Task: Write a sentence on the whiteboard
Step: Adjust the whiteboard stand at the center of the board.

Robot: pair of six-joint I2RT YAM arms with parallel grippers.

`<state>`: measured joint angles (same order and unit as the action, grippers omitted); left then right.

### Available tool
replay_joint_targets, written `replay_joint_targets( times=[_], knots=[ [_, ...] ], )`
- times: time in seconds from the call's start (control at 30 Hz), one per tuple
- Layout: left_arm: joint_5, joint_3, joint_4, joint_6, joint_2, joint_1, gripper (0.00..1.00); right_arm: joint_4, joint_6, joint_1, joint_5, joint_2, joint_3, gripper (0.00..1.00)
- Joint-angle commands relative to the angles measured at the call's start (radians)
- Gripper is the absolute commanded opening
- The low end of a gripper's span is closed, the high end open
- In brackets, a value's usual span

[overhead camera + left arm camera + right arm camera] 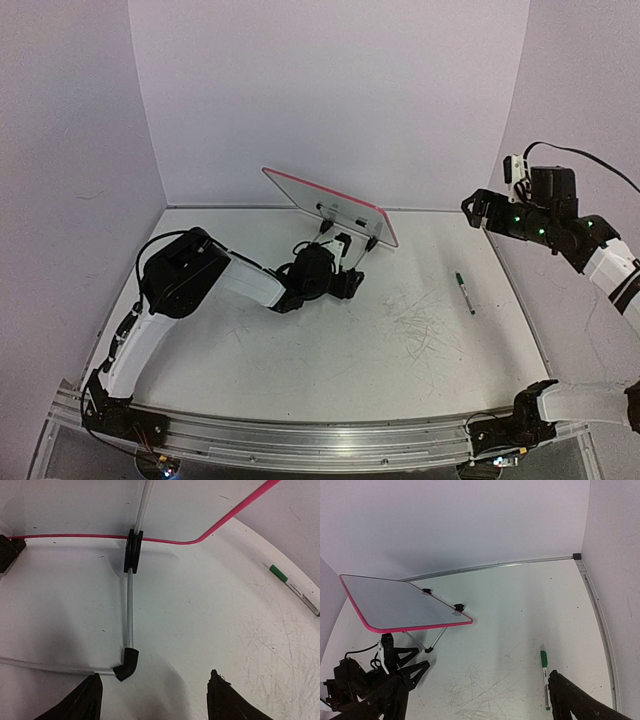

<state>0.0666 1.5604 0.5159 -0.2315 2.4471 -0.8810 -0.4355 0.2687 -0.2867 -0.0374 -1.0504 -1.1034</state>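
We open with the whiteboard (pixel 330 203) propped at the back of the table (pixel 300 370), tilted on its wire stand (pixel 129 615), pink frame toward us. From the right wrist view its face looks blank; we see no sentence on it. So we judge the writing has not begun and we are in the setting-up step.

The left gripper (pixel 156 682) sits low at the foot of the stand, fingers (pixel 87 700) wide apart with nothing between them. The black corner piece of the wire lies just ahead of the gap, not touching either finger. It looks placed to steady the board, though that is our guess.

Over on the right, the marker (pixel 465 293) lies flat on the table, green end toward the back wall, well apart from the board. The right gripper (pixel 474 208) hangs high above that side, and its fingers appear spread and empty, though only one shows clearly in its own camera.

Next up, as we read it, the right arm needs to drop to the marker and close across its barrel. The marker lies flat on a hard top, so the fingers must straddle it squarely or it may roll. We cannot tell whether the cap is on.
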Motion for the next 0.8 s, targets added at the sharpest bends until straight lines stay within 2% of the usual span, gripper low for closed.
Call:
replay_joint_targets(
  times=[0.0, 0.17, 0.27, 0.4, 0.6, 0.77],
  knots=[
    [0.035, 0.142, -0.013, 0.039, 0.058, -0.003, 0.73, 0.011, 0.003, 0.000, 0.021, 0.005, -0.013, 0.98],
    [0.064, 0.207, -0.035, 0.066, 0.089, -0.003, 0.71, 0.011, 0.003, 0.000, 0.010, -0.005, -0.007, 0.98],
    [0.063, 0.267, -0.060, 0.081, 0.127, 0.000, 0.77, 0.011, 0.007, 0.001, 0.004, -0.009, 0.000, 0.98],
    [-0.002, 0.450, -0.220, 0.071, 0.218, 0.009, 0.81, 0.011, 0.010, 0.001, 0.001, -0.013, 0.001, 0.98],
    [-0.021, 0.490, -0.345, -0.013, 0.225, 0.015, 0.79, 0.012, 0.017, 0.001, 0.004, -0.002, 0.004, 0.98],
    [-0.042, 0.530, -0.520, -0.071, 0.233, 0.023, 0.73, 0.013, 0.020, 0.000, -0.002, -0.003, 0.004, 0.98]
  ],
)
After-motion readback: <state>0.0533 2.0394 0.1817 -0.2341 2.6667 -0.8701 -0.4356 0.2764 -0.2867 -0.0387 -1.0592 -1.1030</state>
